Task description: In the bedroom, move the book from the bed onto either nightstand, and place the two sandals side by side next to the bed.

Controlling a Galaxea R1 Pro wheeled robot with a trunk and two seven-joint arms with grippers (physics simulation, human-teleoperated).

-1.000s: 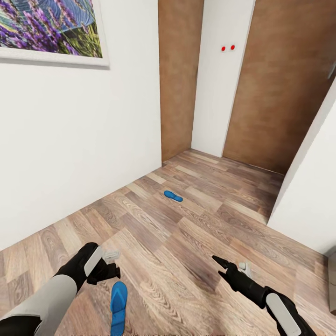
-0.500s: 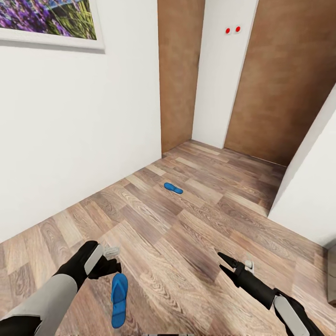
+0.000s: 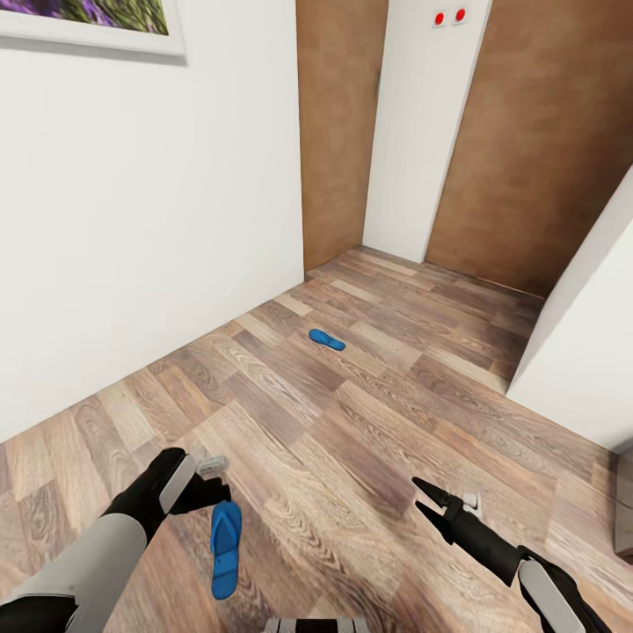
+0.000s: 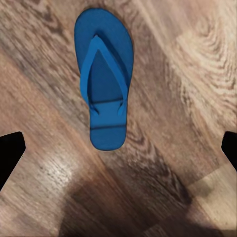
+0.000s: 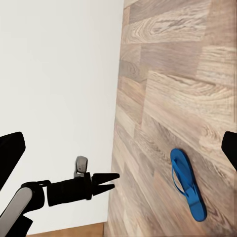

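Observation:
Two bright blue sandals lie on the wood-plank floor. The near sandal is just below my left gripper in the head view. In the left wrist view this sandal lies flat, straps up, ahead of the left gripper, which is open with nothing between its fingers. The far sandal lies alone mid-floor towards the doors. My right gripper hangs open over bare floor at the right. The right wrist view shows the near sandal beside the left gripper. Book, bed and nightstands are out of view.
A white wall with a framed picture runs along the left. Two brown doors close the far corner. A white wall corner juts in at the right, with a dark furniture edge below it.
The whole head view has shifted: wall, doors and both sandals sit higher in the picture, so the camera moved. My left gripper stays by the near sandal; the right gripper shifted slightly right.

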